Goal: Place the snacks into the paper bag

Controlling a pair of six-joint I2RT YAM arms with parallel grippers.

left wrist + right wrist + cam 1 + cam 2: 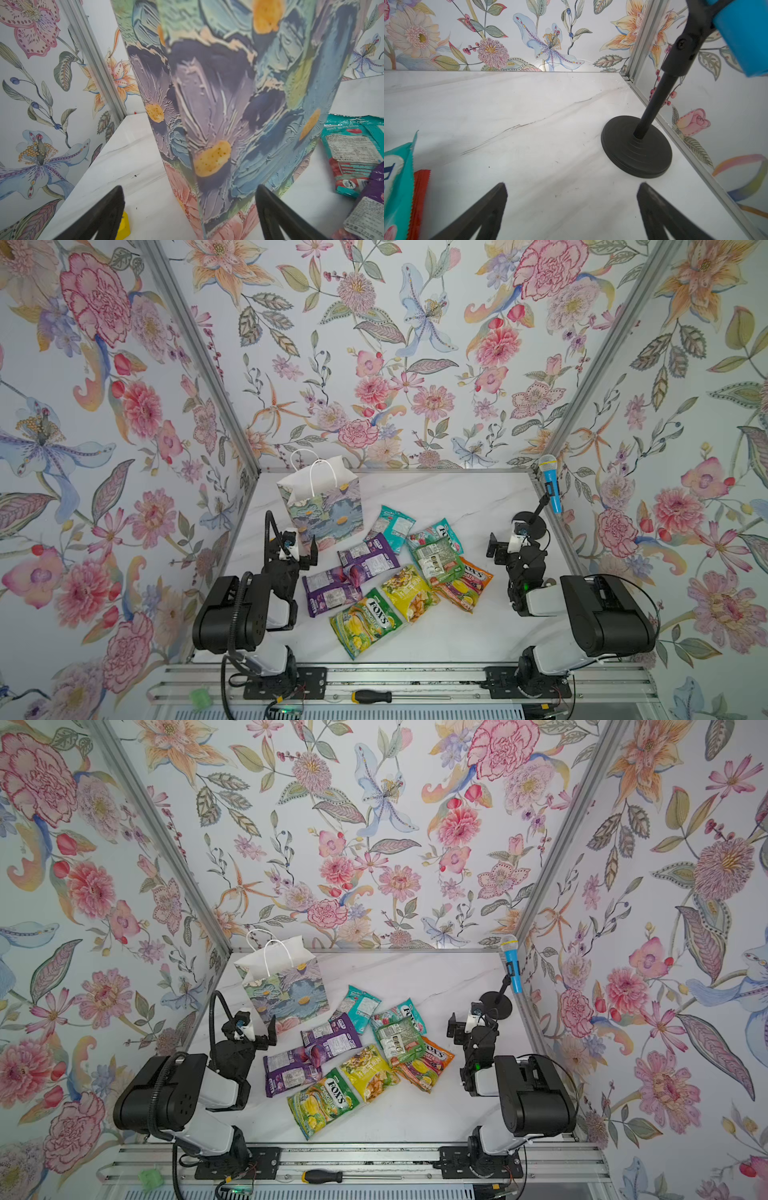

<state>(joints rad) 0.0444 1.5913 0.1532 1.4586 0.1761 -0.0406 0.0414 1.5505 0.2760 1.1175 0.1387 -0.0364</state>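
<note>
1. Left fingers (99, 214) are spread wide and empty, low at the corner of the bag (228, 104).
2. Right fingers (483, 212) are wide and empty over bare counter (529, 124), near a mic stand (636, 147).
3. Snacks (370, 560) lie heaped mid-frame in both top views, right of the upright bag.
4. Judging by this, nothing is bagged yet and every pouch remains.

Both arms sit folded low, left hand (190, 187) and right hand (572, 184) spread wide and empty.
</note>
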